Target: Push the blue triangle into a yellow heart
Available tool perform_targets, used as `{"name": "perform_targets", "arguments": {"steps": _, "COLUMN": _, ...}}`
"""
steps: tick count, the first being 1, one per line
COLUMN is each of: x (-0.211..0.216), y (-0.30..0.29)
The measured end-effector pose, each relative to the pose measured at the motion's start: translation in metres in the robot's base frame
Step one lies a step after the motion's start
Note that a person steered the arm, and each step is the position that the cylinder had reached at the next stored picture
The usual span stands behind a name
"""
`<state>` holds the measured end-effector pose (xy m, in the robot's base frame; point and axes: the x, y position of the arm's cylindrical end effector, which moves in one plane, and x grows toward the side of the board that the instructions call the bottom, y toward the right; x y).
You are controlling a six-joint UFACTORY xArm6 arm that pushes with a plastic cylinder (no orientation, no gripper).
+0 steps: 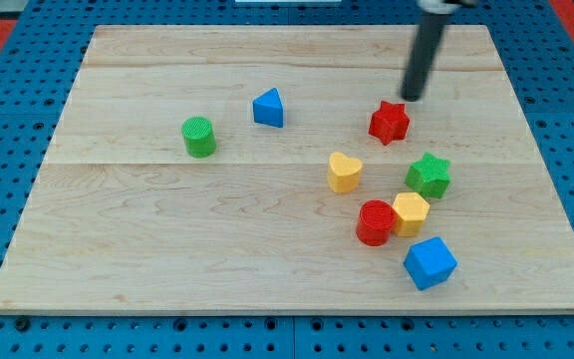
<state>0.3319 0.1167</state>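
End effector: my tip [410, 97], a gripperless rod, above the red star block [389, 122] | blue triangle block [268, 108] well to view's left | yellow heart block [344, 172] lower-right of triangle.

Our straight dark rod comes down from the view's top edge, right of centre, tilted a bit so its lower end sits further left than its upper part. Our tip [411, 97] is just above and right of the red star block [389, 122], v. close, contact unclear.
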Motion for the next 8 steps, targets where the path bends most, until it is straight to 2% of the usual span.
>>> {"name": "perform_targets", "arguments": {"steps": 2, "x": 0.088, "y": -0.035}}
{"name": "perform_targets", "arguments": {"steps": 3, "x": 0.066, "y": -0.04}}
{"name": "perform_targets", "arguments": {"steps": 4, "x": 0.001, "y": -0.01}}
{"name": "perform_targets", "arguments": {"steps": 5, "x": -0.057, "y": -0.086}}
{"name": "perform_targets", "arguments": {"steps": 6, "x": -0.049, "y": -0.179}}
{"name": "perform_targets", "arguments": {"steps": 7, "x": 0.005, "y": -0.159}}
{"name": "perform_targets", "arguments": {"steps": 8, "x": 0.052, "y": -0.093}}
